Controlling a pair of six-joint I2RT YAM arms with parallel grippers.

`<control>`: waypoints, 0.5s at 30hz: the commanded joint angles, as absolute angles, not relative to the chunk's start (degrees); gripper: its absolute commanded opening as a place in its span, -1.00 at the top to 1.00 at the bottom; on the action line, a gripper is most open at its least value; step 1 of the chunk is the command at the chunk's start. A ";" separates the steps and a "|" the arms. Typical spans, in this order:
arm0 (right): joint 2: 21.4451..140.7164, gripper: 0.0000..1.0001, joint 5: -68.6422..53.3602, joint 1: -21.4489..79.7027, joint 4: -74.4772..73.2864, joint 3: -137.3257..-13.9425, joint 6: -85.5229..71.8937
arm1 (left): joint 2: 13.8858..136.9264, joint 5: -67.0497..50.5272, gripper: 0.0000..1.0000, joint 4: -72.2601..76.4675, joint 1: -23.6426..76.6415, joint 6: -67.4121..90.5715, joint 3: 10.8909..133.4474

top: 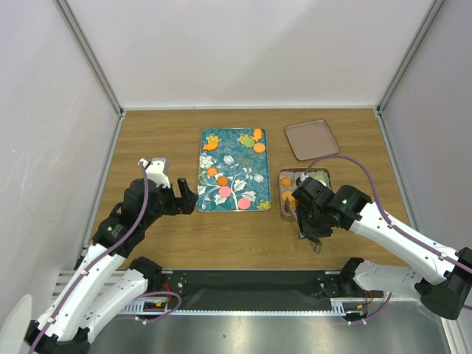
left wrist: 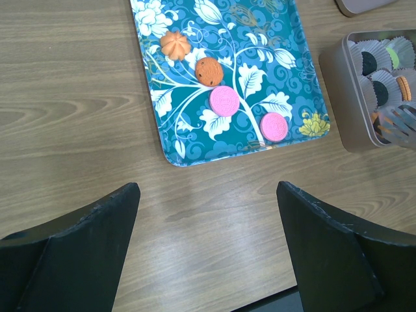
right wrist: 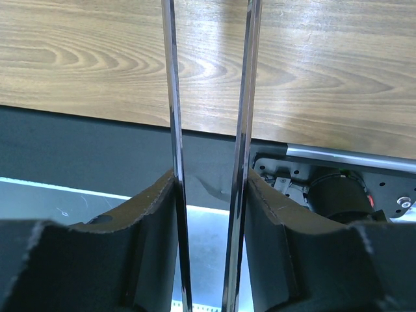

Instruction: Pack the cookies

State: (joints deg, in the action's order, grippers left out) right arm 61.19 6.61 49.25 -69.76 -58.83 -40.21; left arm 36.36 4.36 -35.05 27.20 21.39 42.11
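- Status: right gripper (right wrist: pixel 211 188) clamped on metal tongs (right wrist: pixel 169 97), one finger per blade; blades stand apart.
- Tong tips reach into near-left corner of tin (left wrist: pixel 335 91). They seem to sit at an orange cookie there; not clear enough to confirm.
- left gripper (left wrist: pixel 208 195): wide open, empty, well above table (left wrist: pixel 78 130), just off near edge of tray (left wrist: pixel 260 39).
- cookies (left wrist: pixel 225 101): 4 on near part of tray (2 pink, 1 brown, 1 orange), more at far end, several in paper cups (left wrist: pixel 376 81) inside tin.
- Lid (top: pixel 311 139) lies apart, behind tin.
- Step in hand (est.): set cookie into a cup.
- Procedure:
  - Centre tips over one cup only.
  - Ease squeeze slowly so blades spring apart w/o flicking the cookie.
  - Lift straight up, clear of cup rims.
  - Don't nudge tin wall.
- Progress (est.): approx. half; tray pcs remain.
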 commanded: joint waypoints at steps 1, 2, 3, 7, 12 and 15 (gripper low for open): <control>60.73 0.12 7.38 48.95 -69.70 -60.56 -39.46 | 36.04 5.01 -0.86 -33.58 27.51 20.92 43.24; 60.73 0.11 7.47 48.87 -69.70 -60.56 -39.38 | 36.12 5.01 -0.86 -33.66 27.51 20.92 43.24; 60.91 0.10 7.47 48.87 -69.61 -60.56 -39.38 | 36.12 4.92 -0.86 -33.66 27.51 20.92 43.24; 60.91 0.07 7.38 48.87 -69.61 -60.47 -39.37 | 36.12 5.01 -0.86 -33.66 27.51 20.92 43.24; 60.82 0.06 7.56 48.87 -69.87 -60.91 -39.46 | 35.95 4.92 -0.86 -33.66 27.51 20.92 43.24; 60.65 0.07 8.26 48.78 -70.57 -62.66 -39.38 | 35.95 4.83 -0.86 -33.66 27.51 20.83 43.24</control>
State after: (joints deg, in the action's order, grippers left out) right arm 61.19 6.83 49.10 -69.89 -58.98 -40.03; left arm 36.34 4.36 -35.07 27.20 21.39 42.11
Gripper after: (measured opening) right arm 0.469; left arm 0.929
